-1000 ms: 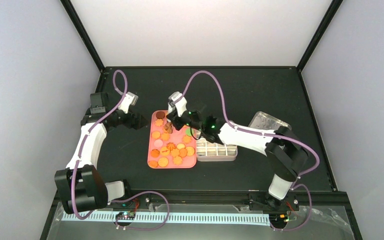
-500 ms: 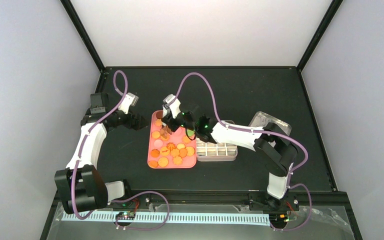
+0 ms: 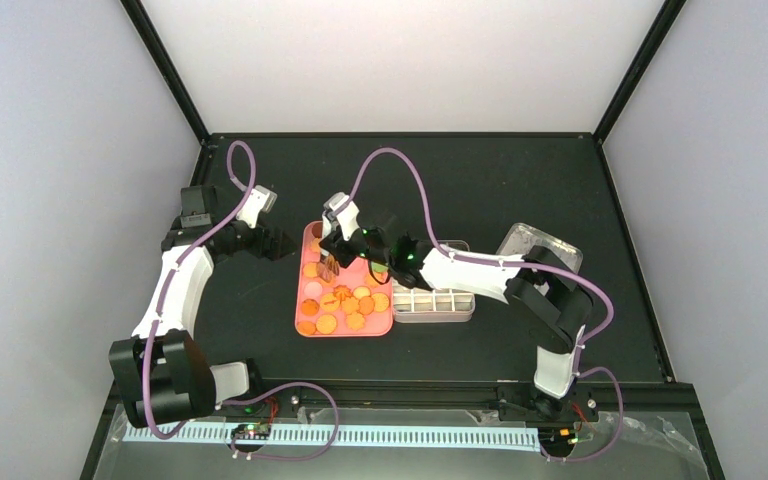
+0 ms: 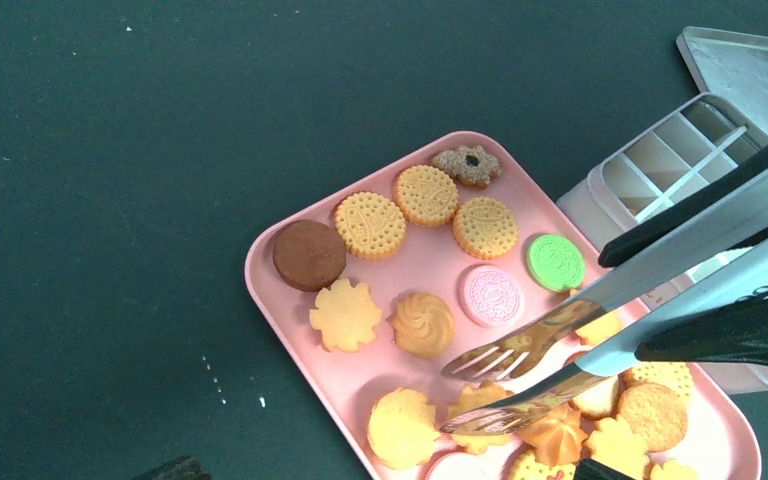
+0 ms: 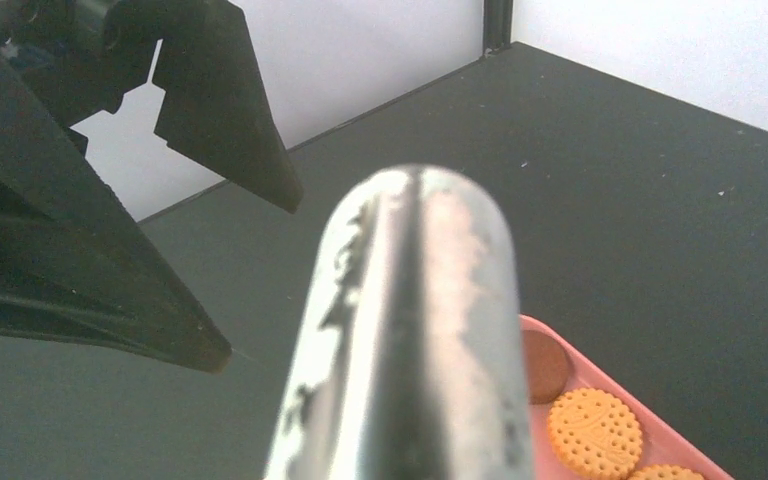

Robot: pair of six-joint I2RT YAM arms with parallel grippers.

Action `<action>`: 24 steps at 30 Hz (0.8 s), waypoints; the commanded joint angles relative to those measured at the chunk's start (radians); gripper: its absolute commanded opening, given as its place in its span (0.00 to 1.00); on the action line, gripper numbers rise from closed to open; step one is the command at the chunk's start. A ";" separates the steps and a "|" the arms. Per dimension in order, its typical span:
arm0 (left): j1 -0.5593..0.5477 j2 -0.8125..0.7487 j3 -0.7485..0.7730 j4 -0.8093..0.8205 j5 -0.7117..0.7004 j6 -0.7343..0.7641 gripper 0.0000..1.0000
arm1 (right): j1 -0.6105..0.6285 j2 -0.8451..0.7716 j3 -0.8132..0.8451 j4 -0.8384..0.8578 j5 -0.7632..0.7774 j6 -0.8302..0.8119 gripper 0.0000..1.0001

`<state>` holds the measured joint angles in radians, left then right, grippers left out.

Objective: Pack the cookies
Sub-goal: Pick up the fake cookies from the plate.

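Counter [image 3: 520, 190]: black, carries pink tray [image 3: 298, 300] with white divided box [image 3: 435, 300] beside it.
Left pincer [image 3: 285, 243]: spread wide, empty, just left of tray.
Right pincer [image 4: 720, 270]: clamped on metal tongs [image 4: 520, 350], tips over mid-tray.
Cookies [image 4: 370, 224]: one loose layer on tray; likely light, stiff, crumbly, so pinch opposite edges gently.

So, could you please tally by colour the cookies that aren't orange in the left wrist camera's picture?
Dark brown cookie: 1
Speckled brown cookie: 1
Green cookie: 1
Pink cookies: 2, the second one pale and cut off by the bottom edge
Total: 5
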<state>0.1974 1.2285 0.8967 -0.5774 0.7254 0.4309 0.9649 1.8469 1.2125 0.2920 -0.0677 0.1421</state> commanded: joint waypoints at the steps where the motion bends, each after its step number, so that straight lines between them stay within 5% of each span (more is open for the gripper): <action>1: 0.010 -0.010 0.030 -0.018 0.010 0.020 0.98 | 0.009 0.011 -0.032 0.030 -0.028 0.037 0.27; 11: 0.010 -0.015 0.030 -0.020 0.011 0.022 0.98 | 0.009 -0.053 -0.039 0.038 0.012 0.050 0.03; 24: 0.010 -0.017 0.031 -0.025 0.009 0.029 0.98 | -0.046 -0.386 -0.208 -0.015 0.165 -0.041 0.01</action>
<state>0.1974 1.2282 0.8967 -0.5835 0.7254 0.4351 0.9600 1.6066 1.0786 0.2592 -0.0013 0.1432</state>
